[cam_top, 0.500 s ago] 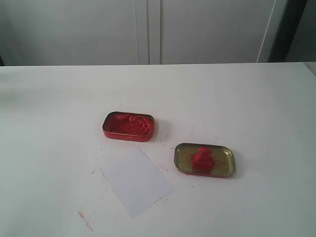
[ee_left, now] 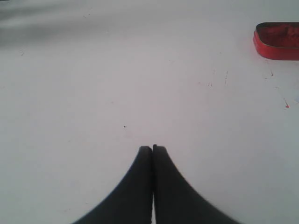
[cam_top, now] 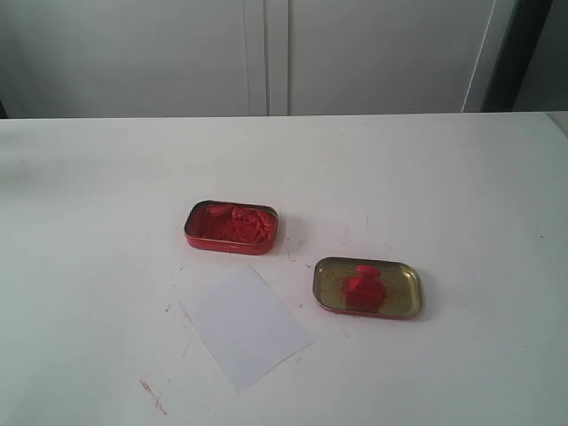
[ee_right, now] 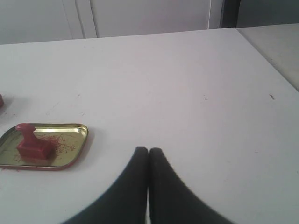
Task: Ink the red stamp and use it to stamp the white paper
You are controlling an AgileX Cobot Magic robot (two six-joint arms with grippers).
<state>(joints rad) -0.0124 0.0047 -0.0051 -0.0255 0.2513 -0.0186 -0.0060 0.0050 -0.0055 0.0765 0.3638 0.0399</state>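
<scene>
The red stamp (cam_top: 364, 289) stands upright in the gold-coloured tin lid (cam_top: 330, 277) right of centre; the right wrist view shows the red stamp (ee_right: 32, 143) with its stubby handle up, on the lid (ee_right: 74, 133). The white paper (cam_top: 246, 327) lies flat and skewed near the front, left of the lid. Behind it sits the red tin of red paste (cam_top: 231, 225), whose corner shows as the red tin (ee_left: 278, 41) in the left wrist view. My left gripper (ee_left: 153, 148) is shut and empty over bare tabletop. My right gripper (ee_right: 149, 150) is shut and empty, well apart from the lid. Neither arm appears in the exterior view.
The white table (cam_top: 461, 186) carries faint red smears near its front left (cam_top: 151, 393). White cabinet doors (cam_top: 266, 53) stand behind the table. The table's far right edge (ee_right: 268, 58) drops off to a grey floor.
</scene>
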